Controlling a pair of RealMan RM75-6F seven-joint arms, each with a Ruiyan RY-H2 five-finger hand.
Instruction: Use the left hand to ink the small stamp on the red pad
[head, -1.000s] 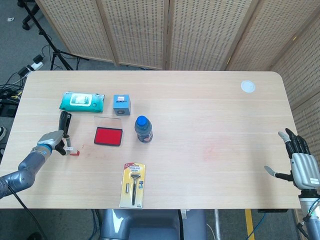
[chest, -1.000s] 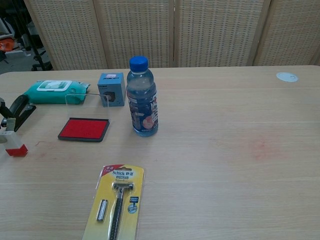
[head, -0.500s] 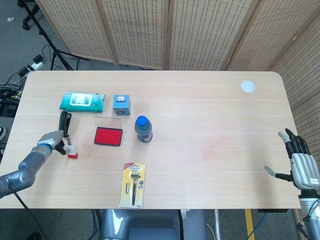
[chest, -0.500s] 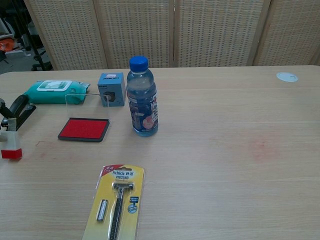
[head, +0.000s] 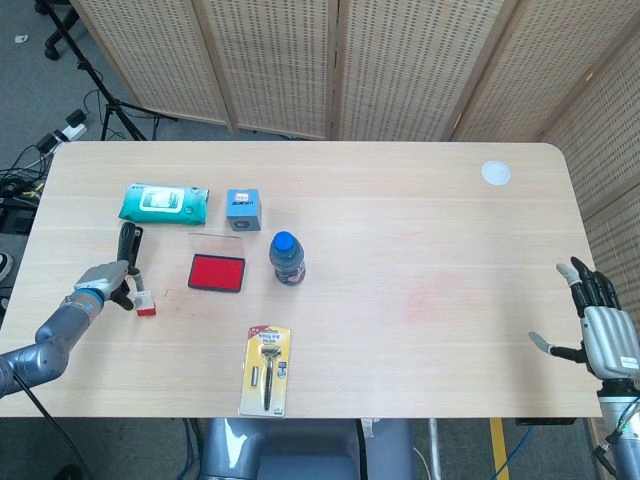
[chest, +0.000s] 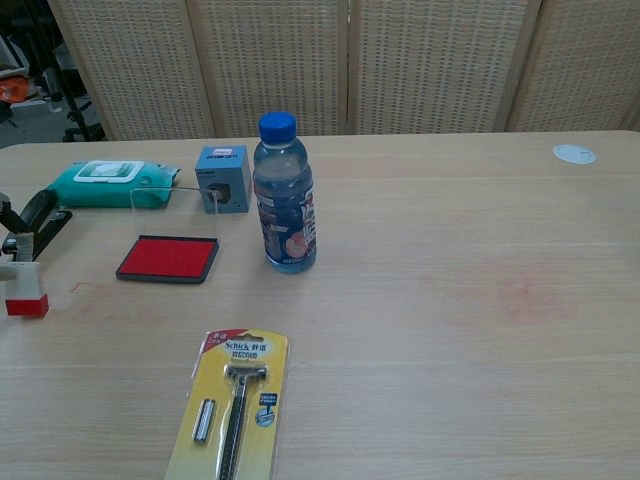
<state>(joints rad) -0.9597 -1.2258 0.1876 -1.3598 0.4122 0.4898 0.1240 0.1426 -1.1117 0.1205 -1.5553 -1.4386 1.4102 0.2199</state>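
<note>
left hand (head: 105, 280): grips small stamp (head: 146, 304), red base at table level, left of red pad (head: 217, 272), apart from it | right hand (head: 600, 330): fingers spread, holding nothing, near table's right edge

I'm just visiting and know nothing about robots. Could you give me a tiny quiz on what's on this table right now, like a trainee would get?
1. True or false: the small stamp already rests on the red pad.
2. Which hand holds the stamp: A) left hand, B) right hand, C) neither?
3. Fill in: the water bottle has a ____ cap.

Key: 1. False, it is off to the pad's side. 2. A. 3. Blue.
</note>
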